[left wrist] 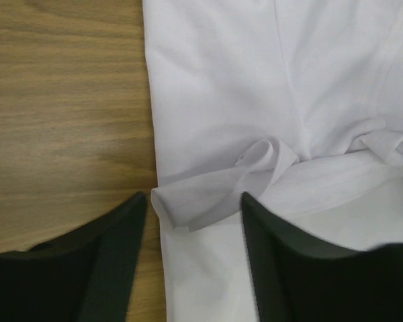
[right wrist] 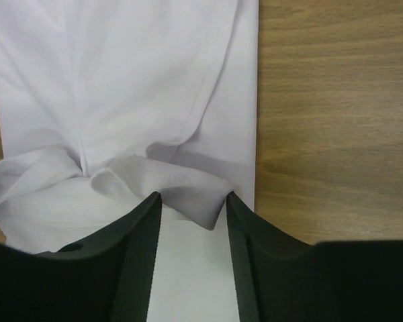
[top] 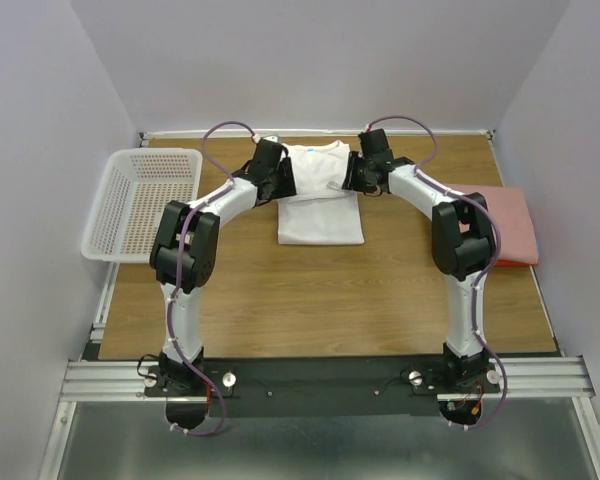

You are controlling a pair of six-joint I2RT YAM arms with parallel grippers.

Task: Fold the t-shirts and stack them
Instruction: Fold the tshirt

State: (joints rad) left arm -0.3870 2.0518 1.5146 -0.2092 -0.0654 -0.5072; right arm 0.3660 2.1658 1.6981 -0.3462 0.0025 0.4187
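Tabletop (top: 320,300): smooth wood grain.
Pink shirt (top: 510,225): folded flat, right edge, probably the stack's start.
Basket (top: 100,232): white perforated plastic, left.
White t-shirt (top: 320,215): soft rectangle, far centre, sleeves tucked inward.
Left gripper (left wrist: 193,198): straddles a puckered sleeve ridge; grip unclear.
Right gripper (right wrist: 193,196): straddles the matching ridge for folding.

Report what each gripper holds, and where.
Right gripper straddles a bunched fold at the plain white cloth t-shirt's edge. Left gripper straddles another fold; grip unclear.

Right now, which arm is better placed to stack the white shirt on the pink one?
Probably right: the pink shirt lies beside its elbow; the left arm sits beyond the white shirt, by the basket.
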